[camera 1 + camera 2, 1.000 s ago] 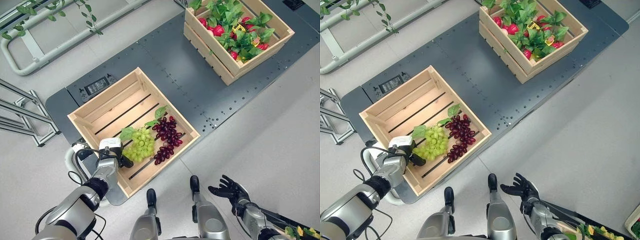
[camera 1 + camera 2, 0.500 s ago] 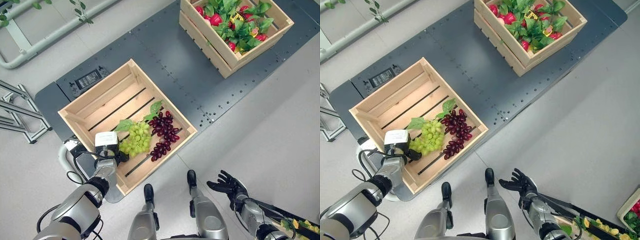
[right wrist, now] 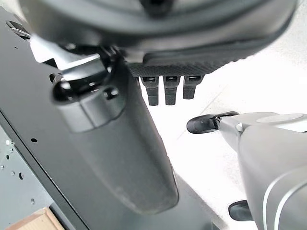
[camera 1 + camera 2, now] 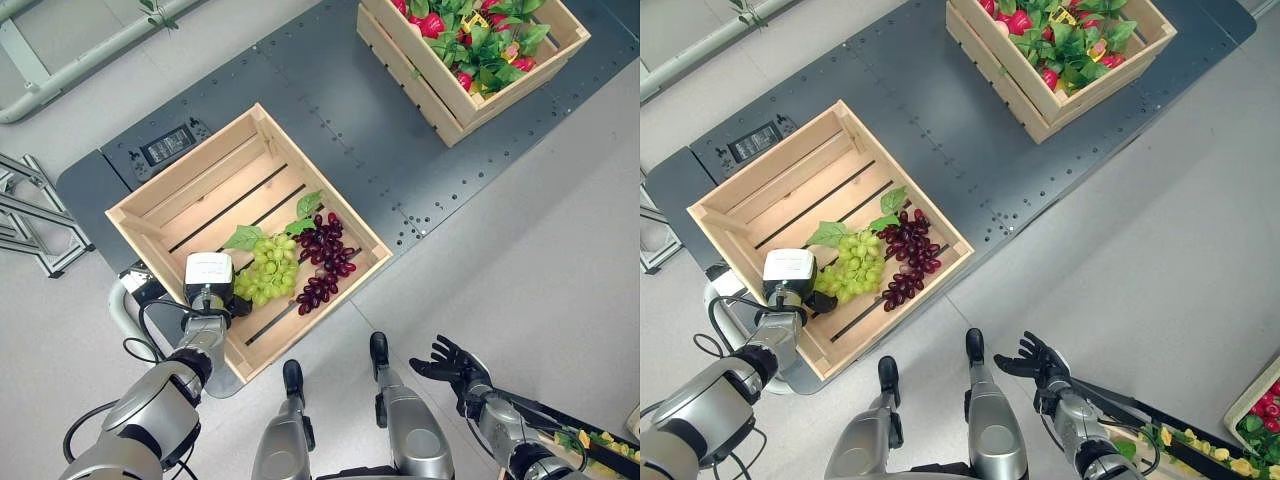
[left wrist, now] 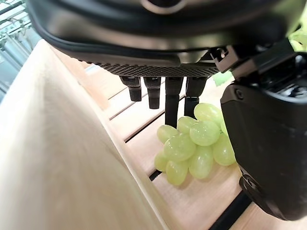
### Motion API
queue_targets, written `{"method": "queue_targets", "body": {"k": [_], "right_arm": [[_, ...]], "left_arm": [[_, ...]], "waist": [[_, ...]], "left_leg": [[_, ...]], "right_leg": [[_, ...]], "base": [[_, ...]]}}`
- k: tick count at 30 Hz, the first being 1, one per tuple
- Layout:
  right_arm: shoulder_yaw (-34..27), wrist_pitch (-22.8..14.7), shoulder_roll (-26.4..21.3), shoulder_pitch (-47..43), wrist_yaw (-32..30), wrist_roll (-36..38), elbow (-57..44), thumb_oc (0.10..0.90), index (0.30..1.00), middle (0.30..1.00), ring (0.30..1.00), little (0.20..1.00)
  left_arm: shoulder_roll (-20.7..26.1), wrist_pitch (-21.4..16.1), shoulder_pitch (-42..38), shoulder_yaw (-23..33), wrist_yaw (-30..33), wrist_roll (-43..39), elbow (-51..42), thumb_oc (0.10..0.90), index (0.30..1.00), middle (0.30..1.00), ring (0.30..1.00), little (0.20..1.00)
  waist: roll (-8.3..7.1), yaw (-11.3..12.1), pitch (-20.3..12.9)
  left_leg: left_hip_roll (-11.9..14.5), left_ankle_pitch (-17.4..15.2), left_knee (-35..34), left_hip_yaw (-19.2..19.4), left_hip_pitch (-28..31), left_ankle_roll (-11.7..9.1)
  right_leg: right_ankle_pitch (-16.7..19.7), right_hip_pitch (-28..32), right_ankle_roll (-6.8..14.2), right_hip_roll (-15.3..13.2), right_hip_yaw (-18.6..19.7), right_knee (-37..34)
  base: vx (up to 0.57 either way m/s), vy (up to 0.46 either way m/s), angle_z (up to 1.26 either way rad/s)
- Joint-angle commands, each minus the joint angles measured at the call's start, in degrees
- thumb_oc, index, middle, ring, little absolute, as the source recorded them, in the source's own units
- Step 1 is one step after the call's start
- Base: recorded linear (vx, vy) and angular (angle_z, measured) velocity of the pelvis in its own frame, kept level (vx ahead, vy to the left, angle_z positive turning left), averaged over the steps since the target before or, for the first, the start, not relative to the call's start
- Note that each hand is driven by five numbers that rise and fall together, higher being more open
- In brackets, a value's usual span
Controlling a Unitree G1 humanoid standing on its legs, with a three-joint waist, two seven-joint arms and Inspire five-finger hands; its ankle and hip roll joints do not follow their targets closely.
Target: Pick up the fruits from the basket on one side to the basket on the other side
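Green grapes (image 5: 194,146) on crate slats (image 5: 201,201), beside hand's thumb (image 5: 266,139).

My left arm (image 4: 150,410) is a smooth silver-grey shell in rounded segments; behind the fingers, its wrist carries a dark block (image 4: 208,270) with a white top; the left hand (image 5: 163,28) is matt black, with a strip of dotted grip texture at the base of the fingers (image 5: 169,103), which look slim and squared; the left thumb (image 5: 268,143) beside them is broad and blocky, with round screws; the right arm (image 4: 512,438) is the same silver-grey; the right hand (image 4: 452,362) is black too; the right thumb (image 3: 127,143) is smooth and rounded.
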Motion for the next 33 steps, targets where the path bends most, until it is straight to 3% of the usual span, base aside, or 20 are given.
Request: {"method": "queue_targets", "body": {"k": [1, 8, 9, 10, 12, 13, 20, 33], "right_arm": [[1.5, -3.3, -1.3, -0.8, 0.8, 2.3, -0.5, 0.800, 0.900, 0.900, 0.900, 0.900], [1.8, -3.5, -1.3, -2.4, 0.8, 2.8, 0.0, 0.800, 0.900, 0.900, 0.900, 0.900], [1.9, -3.5, -1.3, -2.6, 0.7, 2.6, 0.0, 0.800, 0.900, 0.900, 0.900, 0.900], [1.9, -3.4, -1.3, -2.6, 0.6, 2.6, -0.1, 0.800, 0.900, 0.900, 0.900, 0.900], [2.1, -3.3, -1.1, -3.0, 0.2, 2.6, -0.2, 0.800, 0.900, 0.900, 0.900, 0.900], [2.2, -3.3, -1.1, -3.2, 0.1, 2.9, -0.4, 0.800, 0.900, 0.900, 0.900, 0.900], [2.4, -3.7, -0.9, -3.7, 0.1, 3.5, -0.6, 0.800, 0.900, 0.900, 0.900, 0.900], [2.3, -4.2, -0.7, -3.4, 0.1, 3.7, -0.9, 0.800, 0.900, 0.900, 0.900, 0.900]], "left_arm": [[-1.5, -2.9, -7.2, -2.5, 2.2, 6.7, 2.7, 0.800, 0.900, 0.900, 0.900, 0.900], [-2.4, -1.8, -9.0, -3.9, 1.6, 4.6, 4.6, 0.800, 0.900, 0.900, 0.900, 0.900], [-2.4, -1.9, -9.1, -3.9, 0.9, 4.0, 5.2, 0.660, 0.691, 0.691, 0.691, 0.691], [-2.4, -1.6, -9.1, -3.8, 0.7, 3.8, 5.2, 0.571, 0.556, 0.556, 0.556, 0.556], [-2.5, -1.2, -9.3, -3.8, 0.6, 3.4, 5.5, 0.505, 0.458, 0.458, 0.458, 0.458], [-2.4, -1.3, -9.5, -3.4, 0.4, 3.4, 6.0, 0.400, 0.300, 0.300, 0.300, 0.300], [-2.2, -1.4, -10.4, -3.3, 0.8, 2.7, 7.3, 0.400, 0.300, 0.300, 0.300, 0.300], [-1.5, -5.3, -10.7, -2.3, 6.1, 1.3, 7.5, 0.400, 0.300, 0.300, 0.300, 0.300]], "waist": [[-1.91, -1.0, 0.4], [-2.19, -1.3, 1.6], [-2.25, -1.3, 1.7], [-2.32, -1.3, 1.8], [-2.47, -1.3, 1.9], [-2.69, -1.3, 2.1], [-3.53, -1.4, 2.8], [-3.23, -1.0, 3.0]], "left_leg": [[-1.1, -2.1, 10.5, 1.5, -7.9, 3.0], [-1.1, -2.2, 12.5, 1.5, -9.8, 2.9], [-1.1, -2.1, 12.5, 1.5, -10.0, 2.8], [-1.1, -2.0, 12.5, 1.5, -10.2, 2.8], [-1.0, -2.0, 12.7, 1.5, -10.4, 2.8], [-1.0, -2.0, 12.9, 1.5, -10.8, 2.8], [-0.8, -2.1, 13.7, 1.7, -11.6, 2.8], [-1.2, -1.9, 13.9, 1.5, -12.1, 2.8]], "right_leg": [[-2.9, -3.6, -1.2, 0.6, 1.0, 7.5], [-2.9, -5.1, -1.4, 0.7, 0.9, 8.9], [-2.8, -5.3, -1.4, 0.7, 0.8, 8.9], [-2.8, -5.4, -1.5, 0.7, 0.8, 8.9], [-2.8, -5.6, -1.5, 0.8, 0.7, 9.0], [-2.7, -5.8, -1.5, 0.9, 0.7, 9.1], [-2.5, -6.4, -1.5, 1.0, 0.5, 9.4], [-2.2, -6.6, -1.5, 0.8, 0.5, 9.1]], "base": [[0.00, 0.000, 0.00], [-0.02, -0.001, -0.01], [-0.03, -0.013, 0.04], [-0.02, -0.015, 0.03], [0.00, 0.000, 0.00], [0.00, 0.000, 0.00], [-0.01, -0.007, 0.00], [0.00, 0.000, 0.00]]}}
